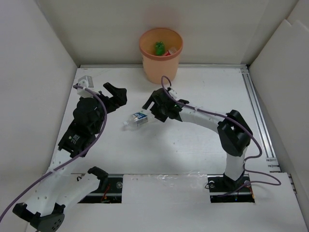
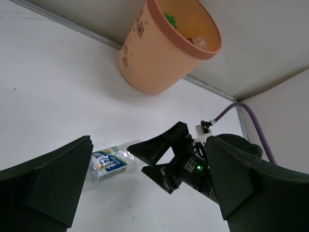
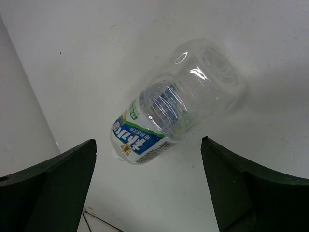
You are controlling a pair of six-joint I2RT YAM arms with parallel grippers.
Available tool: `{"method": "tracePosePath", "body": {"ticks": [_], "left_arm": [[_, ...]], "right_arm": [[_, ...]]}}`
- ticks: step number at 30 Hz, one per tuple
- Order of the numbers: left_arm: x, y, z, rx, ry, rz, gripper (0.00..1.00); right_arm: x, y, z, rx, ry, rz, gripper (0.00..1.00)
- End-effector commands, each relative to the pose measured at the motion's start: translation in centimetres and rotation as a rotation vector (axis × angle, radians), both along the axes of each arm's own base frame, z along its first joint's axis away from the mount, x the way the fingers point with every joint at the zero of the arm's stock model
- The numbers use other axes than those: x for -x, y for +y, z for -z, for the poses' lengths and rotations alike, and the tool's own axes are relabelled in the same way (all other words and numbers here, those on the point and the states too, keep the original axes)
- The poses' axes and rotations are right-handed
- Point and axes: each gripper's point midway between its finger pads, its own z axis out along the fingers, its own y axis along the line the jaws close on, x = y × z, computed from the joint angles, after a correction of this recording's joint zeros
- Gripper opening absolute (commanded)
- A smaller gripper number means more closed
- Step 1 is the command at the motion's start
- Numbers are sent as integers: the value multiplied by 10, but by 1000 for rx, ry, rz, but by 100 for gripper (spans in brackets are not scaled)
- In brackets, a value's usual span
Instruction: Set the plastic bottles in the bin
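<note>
A clear plastic bottle [image 1: 135, 119] with a blue label lies on its side on the white table; it also shows in the left wrist view [image 2: 108, 162] and the right wrist view [image 3: 178, 104]. My right gripper [image 1: 150, 107] is open and empty, hovering just right of and above the bottle, which lies ahead of its spread fingers [image 3: 148, 141]. My left gripper [image 1: 116, 96] is open and empty, left of the bottle [image 2: 149, 143]. The orange-peach bin [image 1: 161, 60] stands at the back centre [image 2: 154, 63], holding a green bottle [image 1: 159, 47] and a red-labelled one [image 1: 170, 50].
White walls enclose the table on three sides. A metal rail [image 1: 256, 111] runs along the right edge. A small white bracket [image 1: 86, 79] sits at the back left. The right gripper [image 2: 166, 157] and its purple cable [image 2: 241, 111] fill the left wrist view's right side.
</note>
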Motion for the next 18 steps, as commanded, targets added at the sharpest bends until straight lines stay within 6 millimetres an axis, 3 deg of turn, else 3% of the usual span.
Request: {"method": "tracePosePath", "body": {"ticks": [1, 8, 15, 18], "left_arm": [[3, -5, -3, 14, -5, 30, 100], [5, -10, -4, 23, -12, 57, 100], [5, -11, -2, 15, -13, 67, 100], [5, -13, -2, 16, -13, 77, 100]], "right_arm": [[-16, 22, -23, -83, -17, 44, 92], [-23, 27, 0, -39, 40, 75, 92], [-30, 30, 58, 1, 164, 62, 92], [-38, 25, 74, 5, 203, 59, 92]]}}
